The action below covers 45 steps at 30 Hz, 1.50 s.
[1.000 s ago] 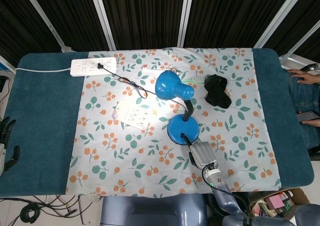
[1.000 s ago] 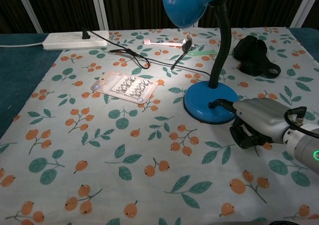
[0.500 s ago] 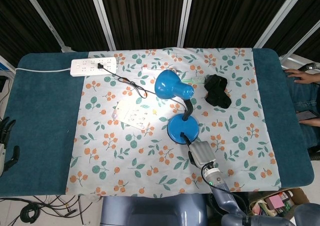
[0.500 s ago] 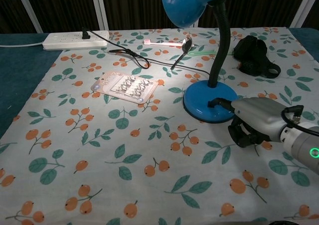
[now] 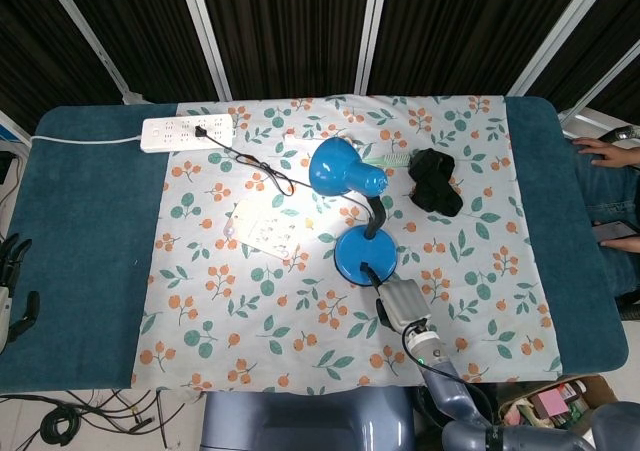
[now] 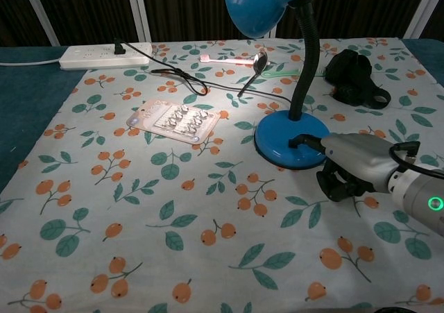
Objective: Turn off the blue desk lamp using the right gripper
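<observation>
The blue desk lamp stands in the middle of the floral cloth, with its round base [image 5: 362, 256] [image 6: 281, 150] on the cloth and its shade [image 5: 335, 166] [image 6: 267, 4] bent over to the left. It throws a bright patch of light on the cloth under the shade. My right hand [image 5: 400, 303] [image 6: 354, 164] is at the near right of the base. One finger [image 6: 302, 141] reaches out onto the top of the base in front of the neck; the others are curled under. My left hand [image 5: 12, 281] hangs at the table's far left edge, holding nothing.
A white power strip [image 5: 188, 131] [image 6: 104, 56] lies at the back left, its black cord running to the lamp. A card of small items [image 5: 268, 229] [image 6: 173, 119], a spoon [image 6: 253, 66] and a black bundle [image 5: 435, 179] [image 6: 354, 77] lie around the lamp. A person's hand [image 5: 605, 151] rests at the right edge.
My right hand has crept a little further toward the lamp base, and the base has slid slightly left. The lamp still shines.
</observation>
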Tool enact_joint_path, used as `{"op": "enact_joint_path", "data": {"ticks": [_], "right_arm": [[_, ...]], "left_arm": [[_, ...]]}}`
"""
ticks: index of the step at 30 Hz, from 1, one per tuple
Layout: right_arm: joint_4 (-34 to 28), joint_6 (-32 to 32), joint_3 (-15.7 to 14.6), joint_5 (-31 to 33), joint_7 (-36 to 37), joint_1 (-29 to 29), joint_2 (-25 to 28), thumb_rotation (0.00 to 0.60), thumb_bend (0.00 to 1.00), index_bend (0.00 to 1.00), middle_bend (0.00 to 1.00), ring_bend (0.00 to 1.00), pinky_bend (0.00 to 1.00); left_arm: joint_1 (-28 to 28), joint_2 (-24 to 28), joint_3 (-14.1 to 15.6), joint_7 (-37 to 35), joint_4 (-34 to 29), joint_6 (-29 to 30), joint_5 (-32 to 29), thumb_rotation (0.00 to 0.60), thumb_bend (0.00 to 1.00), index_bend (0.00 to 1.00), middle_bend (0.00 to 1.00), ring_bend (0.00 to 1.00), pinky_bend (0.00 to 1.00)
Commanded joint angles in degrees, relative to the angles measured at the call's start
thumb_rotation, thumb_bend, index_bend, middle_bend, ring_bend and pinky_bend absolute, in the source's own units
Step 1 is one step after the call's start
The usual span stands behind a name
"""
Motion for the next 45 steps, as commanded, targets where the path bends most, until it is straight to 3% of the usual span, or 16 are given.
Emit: {"op": "enact_joint_path", "data": {"ticks": [1,15,19,25,30,31,35,38,45], "right_arm": [[-0.3,-0.4,0.2,1.2,-0.7,0.3,0.3,0.6,0.68,0.14,0.86,0.88,0.71],[-2.1,-0.7,1.5,6.1,-2.4,1.7,1.3,0.6,0.7,0.18,0.87,0.89,0.72],[-3.2,0.3,2.4,5.1,-1.4,2.0,1.9,0.6,0.68,0.12,0.83,0.88,0.71],[-7.3,4.4,5.0,0.4,2.5,1.2,4.8,0.6,0.51,0.03,0.56,0.69,0.55],[-13.3,9.3,7.0,-3.7,6.3,-1.3,10.5,0.6,0.42,0.02,0.39,0.48,0.22],[-14.5,10.2,7.1,-4.6,7.1,-2.0,12.0,0.6,0.41,0.02,0.36,0.45,0.19],[-17.6,14.5,7.0,-8.4,9.4,-5.0,17.3,0.6,0.35,0.0,0.24,0.31,0.16],[-19.7,18.2,6.3,-11.7,11.7,-8.0,22.0,0.6,0.32,0.0,0.2,0.28,0.15],[-21.0,24.6,1.1,-19.9,16.0,-15.3,31.3,0.6,0.3,0.0,0.14,0.21,0.13]], "left_arm": [[0.0,0.0,0.0,0.0,0.0,0.0,0.0,0.6,0.52,0.06,0.02,0.0,0.0],[0.0,0.0,0.0,0.0,0.0,0.0,0.0,0.6,0.52,0.05,0.02,0.0,0.0],[0.0,0.0,0.0,0.1,0.0,0.0,0.0,0.6,0.52,0.06,0.02,0.0,0.0],[0.0,0.0,0.0,0.0,0.0,0.0,0.0,0.6,0.52,0.05,0.02,0.0,0.0],[0.0,0.0,0.0,0.1,0.0,0.0,0.1,0.6,0.52,0.06,0.02,0.0,0.0],[0.0,0.0,0.0,0.1,0.0,0.1,0.1,0.6,0.52,0.06,0.02,0.0,0.0],[0.0,-0.1,0.0,0.3,0.0,0.2,0.1,0.6,0.52,0.06,0.02,0.0,0.0],[0.0,-0.2,-0.1,0.5,0.0,0.2,-0.1,0.6,0.52,0.06,0.02,0.0,0.0],[0.0,-0.3,-0.1,0.9,0.0,0.4,0.0,0.6,0.52,0.06,0.02,0.0,0.0]]}}
